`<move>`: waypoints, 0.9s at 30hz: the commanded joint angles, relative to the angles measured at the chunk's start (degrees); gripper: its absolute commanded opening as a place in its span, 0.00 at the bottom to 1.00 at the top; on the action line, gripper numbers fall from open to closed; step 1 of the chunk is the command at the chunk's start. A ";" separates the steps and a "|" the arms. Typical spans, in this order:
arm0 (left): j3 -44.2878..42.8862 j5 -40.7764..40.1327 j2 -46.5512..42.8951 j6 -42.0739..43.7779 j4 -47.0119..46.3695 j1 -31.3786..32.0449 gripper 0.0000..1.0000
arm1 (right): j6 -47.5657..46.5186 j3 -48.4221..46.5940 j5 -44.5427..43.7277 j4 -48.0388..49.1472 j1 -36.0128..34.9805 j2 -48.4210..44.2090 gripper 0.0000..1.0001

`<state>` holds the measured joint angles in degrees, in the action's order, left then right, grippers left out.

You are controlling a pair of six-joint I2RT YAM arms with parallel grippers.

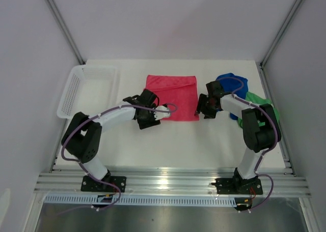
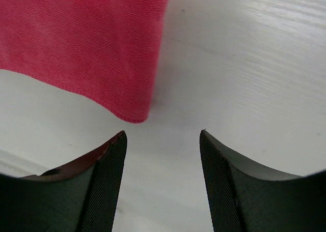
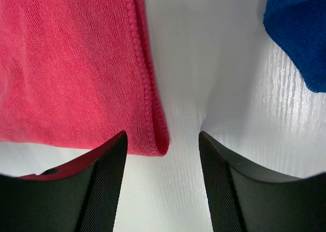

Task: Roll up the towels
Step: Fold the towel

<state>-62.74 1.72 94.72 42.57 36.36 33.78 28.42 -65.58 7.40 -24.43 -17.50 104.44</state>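
White table (image 1: 178, 145) meets near corners of the pink towel (image 1: 173, 92), where left hand (image 2: 162, 134), right hand (image 3: 162, 134) gape.

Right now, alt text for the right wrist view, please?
A pink-red towel lies flat on the white table, filling the left half. Its stitched right edge ends in a corner just ahead of the open, empty right end effector. A corner of a blue towel shows at top right, apart from the pink one.

White table (image 1: 153, 145) fills the middle of the frame: pink-red towel (image 1: 173, 94) lies flat at upper middle, blue towel (image 1: 238, 83) and green towel (image 1: 259, 99) sit bunched at right (touching each other), mesh basket (image 1: 69, 97) upper left.
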 commanded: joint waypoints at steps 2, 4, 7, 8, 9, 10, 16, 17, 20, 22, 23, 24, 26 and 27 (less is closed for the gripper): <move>-1.59 -3.99 4.14 3.75 -7.00 -1.00 0.62 | 1.46 2.82 1.39 2.36 -0.08 -1.70 0.61; -1.95 -4.26 5.21 3.58 -6.66 -0.91 0.62 | 1.72 3.44 2.18 3.06 -0.52 -1.44 0.60; -1.69 -4.44 6.36 3.31 -6.30 -1.00 0.60 | 2.16 4.49 3.23 3.77 -0.43 -0.82 0.54; -1.68 -4.79 6.71 3.23 -6.47 -0.91 0.57 | 2.42 5.28 3.85 4.55 -0.43 -1.17 0.52; -1.51 -5.58 7.23 3.14 -6.91 -1.00 0.54 | 2.60 5.64 4.03 4.82 -0.43 -1.26 0.47; -1.42 -5.58 7.41 2.70 -6.74 -1.00 0.49 | 2.60 5.81 4.38 5.00 -0.43 -1.26 0.44; -2.12 -6.90 7.68 0.94 -6.83 -1.08 0.00 | 2.78 6.78 7.11 5.62 -0.52 -2.22 0.08; -1.95 -6.99 7.33 0.77 -6.83 -1.00 0.01 | 2.60 7.04 6.93 5.36 -0.43 -2.75 0.04; 0.59 -5.33 3.22 0.06 -7.27 -1.00 0.00 | 1.72 9.06 5.70 3.95 -0.52 -5.82 0.00; 3.85 -3.66 0.40 -0.55 -7.62 -1.08 0.01 | 1.37 11.61 5.17 3.25 -1.13 -8.81 0.00; 4.46 -2.34 -1.71 -0.82 -7.36 -1.00 0.00 | 1.28 12.49 5.17 2.98 -1.40 -9.69 0.00; 5.34 -2.16 -2.77 -1.43 -6.92 -0.91 0.01 | 1.37 13.45 5.17 2.81 -2.36 -10.65 0.00; 7.01 -0.24 -5.23 -2.40 -5.17 -0.73 0.01 | 1.37 16.35 5.00 2.02 -3.68 -13.55 0.00; 8.15 0.30 -6.11 -3.27 -4.46 -0.56 0.01 | 1.46 17.23 4.73 1.67 -5.08 -14.43 0.00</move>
<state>-56.60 -2.02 93.47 42.13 30.52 32.99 30.87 -50.57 12.84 -20.32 -19.99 94.02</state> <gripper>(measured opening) 0.005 0.009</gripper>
